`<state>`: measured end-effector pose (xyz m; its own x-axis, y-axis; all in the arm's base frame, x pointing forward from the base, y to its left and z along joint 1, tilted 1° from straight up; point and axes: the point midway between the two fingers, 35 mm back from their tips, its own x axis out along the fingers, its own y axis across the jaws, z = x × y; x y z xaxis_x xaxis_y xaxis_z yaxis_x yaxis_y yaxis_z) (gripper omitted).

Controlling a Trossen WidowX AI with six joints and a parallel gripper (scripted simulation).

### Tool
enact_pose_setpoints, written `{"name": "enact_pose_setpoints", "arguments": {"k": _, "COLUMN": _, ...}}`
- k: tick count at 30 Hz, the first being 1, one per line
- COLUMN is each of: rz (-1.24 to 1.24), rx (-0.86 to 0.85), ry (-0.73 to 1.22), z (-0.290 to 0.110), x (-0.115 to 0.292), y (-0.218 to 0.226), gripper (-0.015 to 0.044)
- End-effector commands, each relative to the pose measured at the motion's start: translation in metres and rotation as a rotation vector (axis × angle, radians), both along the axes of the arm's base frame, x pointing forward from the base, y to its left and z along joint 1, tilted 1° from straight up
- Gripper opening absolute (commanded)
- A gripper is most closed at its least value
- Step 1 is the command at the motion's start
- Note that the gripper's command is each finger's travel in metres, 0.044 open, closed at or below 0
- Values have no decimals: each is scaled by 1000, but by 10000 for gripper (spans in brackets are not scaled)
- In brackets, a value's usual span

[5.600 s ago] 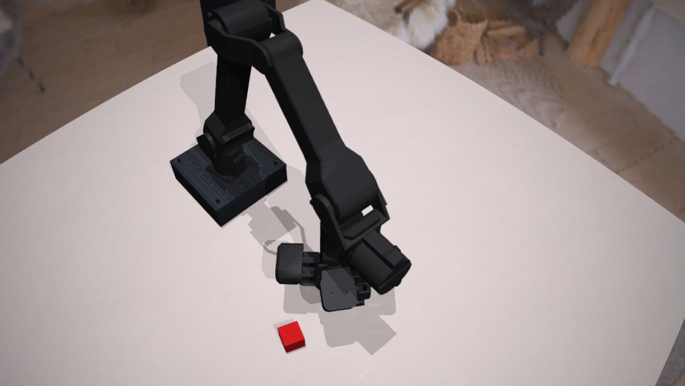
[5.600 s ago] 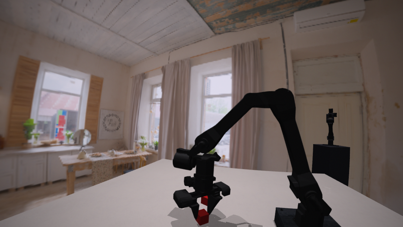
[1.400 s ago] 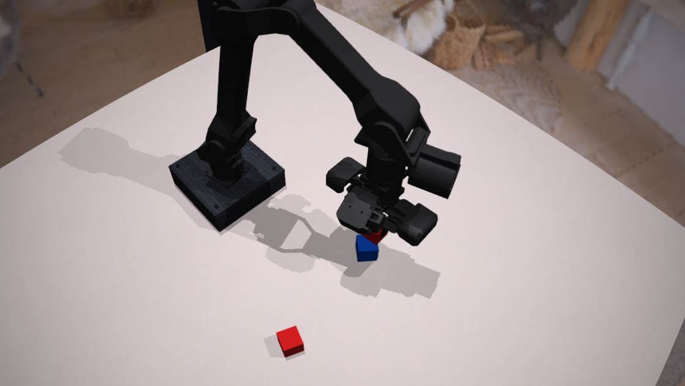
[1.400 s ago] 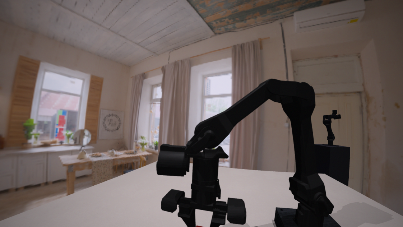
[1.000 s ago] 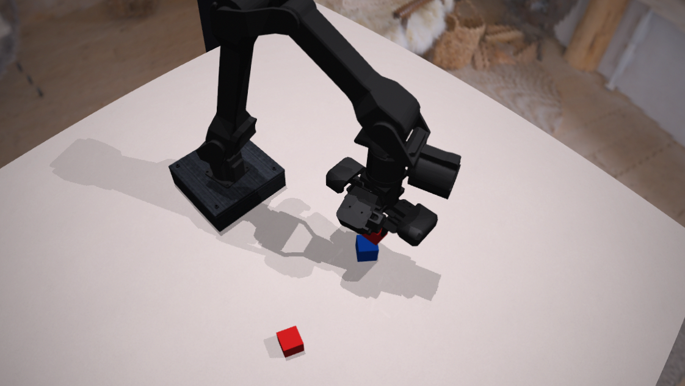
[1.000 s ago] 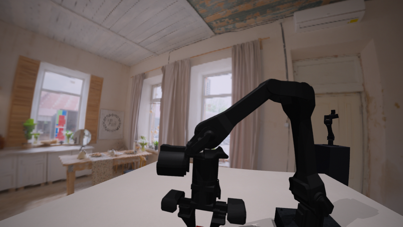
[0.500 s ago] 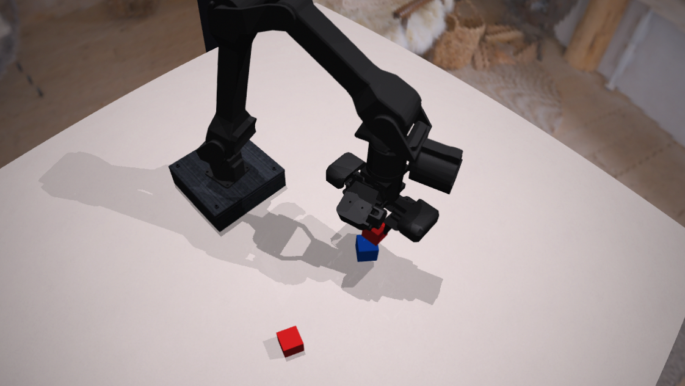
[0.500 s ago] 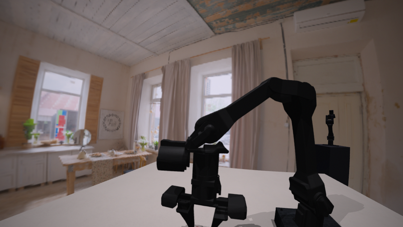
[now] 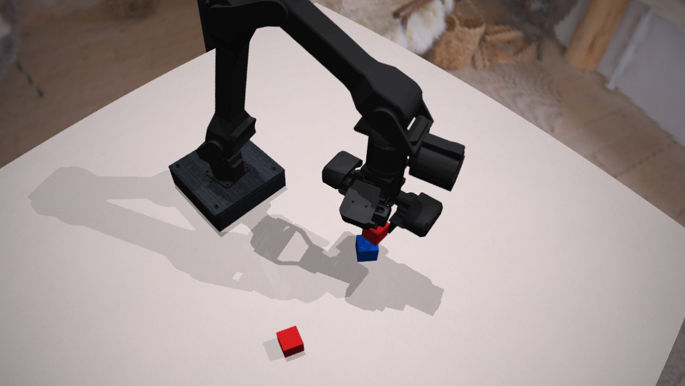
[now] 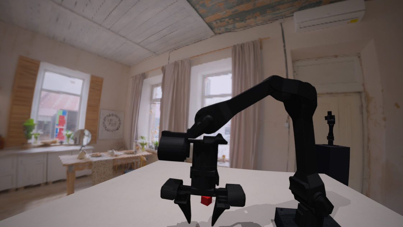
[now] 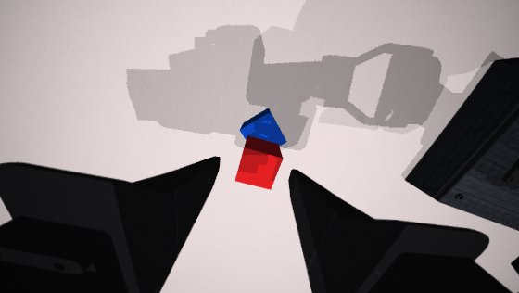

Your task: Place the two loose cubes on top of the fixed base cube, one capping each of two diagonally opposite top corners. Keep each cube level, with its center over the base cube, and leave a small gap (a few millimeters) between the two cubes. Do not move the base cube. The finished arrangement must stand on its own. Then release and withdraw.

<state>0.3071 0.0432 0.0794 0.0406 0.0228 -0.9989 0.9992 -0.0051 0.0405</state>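
One red cube (image 11: 259,168) sits on the blue base cube (image 11: 265,128), covering part of its top. The gripper (image 11: 254,178) hangs above, jaws spread and released. A second red cube (image 9: 290,341) lies near, alone.

Cubes on the table top.
One red cube (image 9: 375,233) sits on a corner of the blue base cube (image 9: 366,250); a second red cube (image 9: 290,341) lies well apart on the surface.

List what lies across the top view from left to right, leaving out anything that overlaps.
Arm's base block → loose red cube → blue cube with a red cube on it, under the open gripper.
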Motion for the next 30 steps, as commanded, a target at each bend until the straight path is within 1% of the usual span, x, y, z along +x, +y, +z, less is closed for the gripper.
{"name": "enact_pose_setpoints", "arguments": {"k": 1, "rz": 121, "rx": -4, "ry": -9, "z": 4, "x": 5, "y": -14, "gripper": 265}}
{"name": "enact_pose_setpoints", "arguments": {"k": 15, "rz": 715, "rx": -42, "ry": -34, "z": 16, "x": 17, "y": -71, "gripper": 265}}
{"name": "enact_pose_setpoints", "arguments": {"k": 30, "rz": 1378, "rx": -76, "ry": -34, "z": 25, "x": 18, "y": -128, "gripper": 265}}
